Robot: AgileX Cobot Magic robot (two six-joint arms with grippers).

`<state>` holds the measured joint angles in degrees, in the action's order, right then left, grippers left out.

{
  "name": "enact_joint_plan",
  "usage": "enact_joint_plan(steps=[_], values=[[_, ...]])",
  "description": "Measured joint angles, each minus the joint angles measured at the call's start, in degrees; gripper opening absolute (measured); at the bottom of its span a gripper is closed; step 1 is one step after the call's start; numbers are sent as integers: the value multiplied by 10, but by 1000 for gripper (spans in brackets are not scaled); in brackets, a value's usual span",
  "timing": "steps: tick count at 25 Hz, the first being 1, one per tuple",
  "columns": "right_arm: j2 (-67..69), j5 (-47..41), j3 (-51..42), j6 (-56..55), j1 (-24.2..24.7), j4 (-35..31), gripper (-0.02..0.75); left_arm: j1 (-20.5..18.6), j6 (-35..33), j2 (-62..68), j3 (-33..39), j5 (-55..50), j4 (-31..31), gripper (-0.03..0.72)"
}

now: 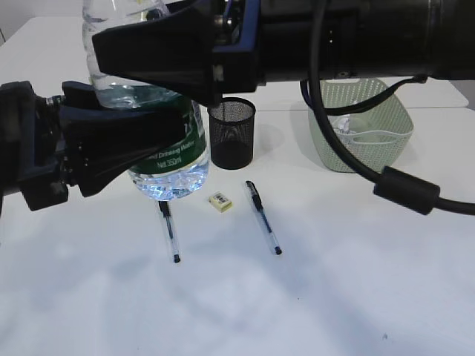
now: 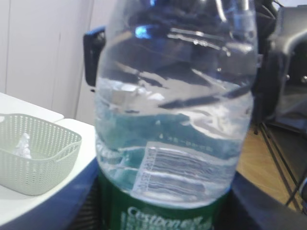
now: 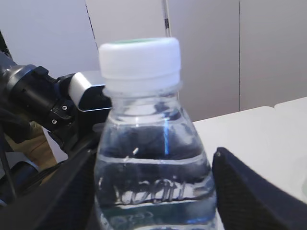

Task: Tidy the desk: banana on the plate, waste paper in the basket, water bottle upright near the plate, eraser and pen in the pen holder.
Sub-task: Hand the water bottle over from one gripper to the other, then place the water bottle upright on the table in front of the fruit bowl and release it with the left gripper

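L gripper (image 1: 137,144): jaws spread to bottle width and clamped on the green label band of the water bottle (image 1: 167,159), 1 finger each side. Bottle upright, base lifted well off the table (image 1: 334,297).

R gripper (image 1: 159,55): jaws set wide, 1 dark finger (image 3: 254,191) each side of the bottle's upper body, below the white cap (image 3: 140,58). Contact w/ the plastic not clear in any view; cannot tell if it grips.

Below and just beyond the L jaws: pen no. 1 (image 1: 168,231), top end hidden by the bottle. Further to the R-arm side of the jaws: eraser (image 1: 219,200), then pen no. 2 (image 1: 263,218), both flat on the table, apart from each other. Behind the bottle: black mesh pen holder (image 1: 232,132), upright, just beside the bottle. Well away on the R-arm side: pale green basket (image 1: 360,126) w/ crumpled paper (image 1: 349,124) inside.

Surface: white table, 2 sections w/ a seam. Room: plain light walls, wood floor (image 2: 261,160) in the L wrist view.

Count: 1 bottle, 2 pens, 1 eraser, 1 holder, 1 basket.
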<state>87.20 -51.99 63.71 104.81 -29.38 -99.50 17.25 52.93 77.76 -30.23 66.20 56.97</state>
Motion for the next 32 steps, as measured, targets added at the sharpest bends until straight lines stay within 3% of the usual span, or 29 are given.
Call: enact_joint_plan(steps=[7, 12, 16, 22, 32], values=[[0, 15, 1, -16, 0, 4, 545, -29, -8, 1, 0, 1, 3, 409], [-1, 25, 4, -65, 1, 62, 546, -73, -8, 1, 1, 0, 16, 409], [-2, 16, 4, -165, -4, 199, 546, -117, -7, 2, 1, -24, -24, 405], [-8, 106, 7, -405, -4, 447, 546, -166, -6, 2, 1, -27, -29, 404], [-8, 79, 16, -919, -4, 933, 546, -183, -34, 2, 1, -74, -29, 404]])
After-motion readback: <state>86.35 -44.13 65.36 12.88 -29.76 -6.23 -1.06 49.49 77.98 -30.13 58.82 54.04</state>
